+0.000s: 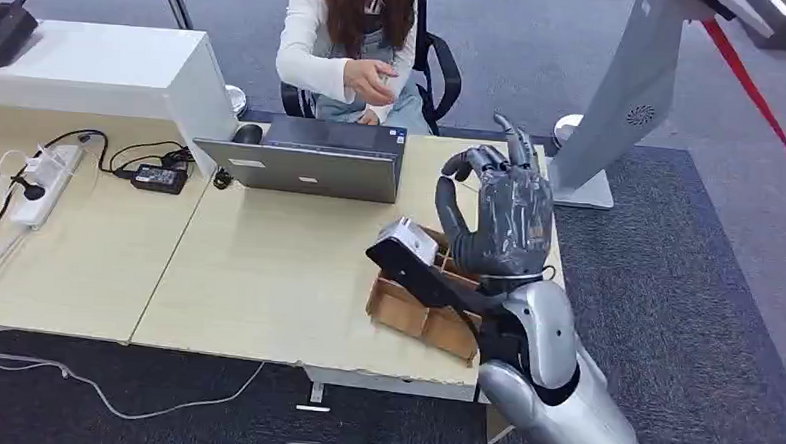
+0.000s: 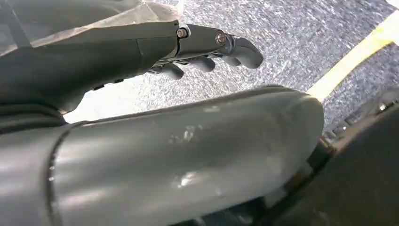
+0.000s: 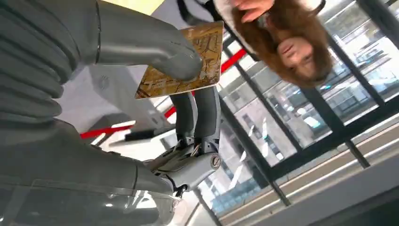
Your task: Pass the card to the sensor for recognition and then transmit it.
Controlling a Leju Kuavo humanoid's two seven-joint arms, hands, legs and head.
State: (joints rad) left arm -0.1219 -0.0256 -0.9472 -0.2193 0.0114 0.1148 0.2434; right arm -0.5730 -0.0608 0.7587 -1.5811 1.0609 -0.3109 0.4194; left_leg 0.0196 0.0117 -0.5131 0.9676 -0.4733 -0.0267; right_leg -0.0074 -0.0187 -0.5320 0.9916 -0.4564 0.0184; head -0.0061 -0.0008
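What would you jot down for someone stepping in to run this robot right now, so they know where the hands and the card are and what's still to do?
Right hand: raised above the desk's right end, pinching the card between thumb and fingers, as the right wrist view shows.
Left hand: hanging over the carpet, fingers open, holding nothing.
Cardboard tray: sits on the desk below the right hand.
A person sits behind the laptop with one hand lifted.
Done: the card is picked up.
Unclear: whether the sensor has read it; I can't tell which device is the sensor.
Left: present the card to the sensor if needed, then hand it over, probably to the person.
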